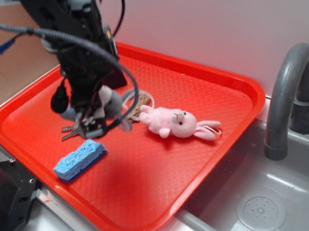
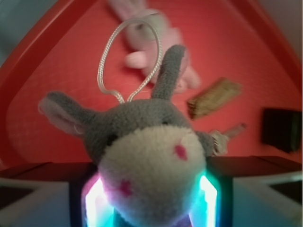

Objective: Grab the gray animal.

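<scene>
Clamping the gray animal (image 2: 151,156) between them, the jaws press on both sides of its cream face near the red tray's (image 1: 230,92) left side. In the wrist view its long axis runs from the face up through the ears to the white string loop (image 2: 128,56). Just beside it lie the pink plush bunny (image 1: 175,123), a brown piece (image 2: 213,98), keys (image 1: 70,131) and a blue sponge (image 1: 80,159).
</scene>
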Available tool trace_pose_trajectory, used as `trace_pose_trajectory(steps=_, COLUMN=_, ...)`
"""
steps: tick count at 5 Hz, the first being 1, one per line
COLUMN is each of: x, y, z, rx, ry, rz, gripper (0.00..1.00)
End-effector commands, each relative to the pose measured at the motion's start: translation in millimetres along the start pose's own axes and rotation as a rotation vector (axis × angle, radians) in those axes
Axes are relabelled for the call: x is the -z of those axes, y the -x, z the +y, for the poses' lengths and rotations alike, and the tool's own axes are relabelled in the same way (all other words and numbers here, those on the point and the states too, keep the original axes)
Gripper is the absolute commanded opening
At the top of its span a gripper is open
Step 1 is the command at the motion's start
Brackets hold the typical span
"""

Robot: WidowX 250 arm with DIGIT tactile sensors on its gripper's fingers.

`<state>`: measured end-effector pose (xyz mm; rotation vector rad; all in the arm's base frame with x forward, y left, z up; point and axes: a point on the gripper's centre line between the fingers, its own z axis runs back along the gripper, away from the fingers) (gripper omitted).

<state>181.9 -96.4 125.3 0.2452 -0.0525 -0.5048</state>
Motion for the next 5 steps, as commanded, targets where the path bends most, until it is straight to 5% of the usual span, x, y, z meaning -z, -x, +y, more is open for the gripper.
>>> trace_pose_trajectory(steps=1, x=-73, y=15, z=37, rx=-0.478, ry=-0.037, rz=-0.036, gripper=0.0)
trace_pose_trajectory(steps=3, x=-119, y=15, z=78, rx=-0.605, ry=0.1, rz=-0.075, gripper=0.0)
trace_pose_trajectory(steps=5, x=-111, y=6, z=93, rx=-0.556, ry=0.1, rz=-0.061, gripper=0.0)
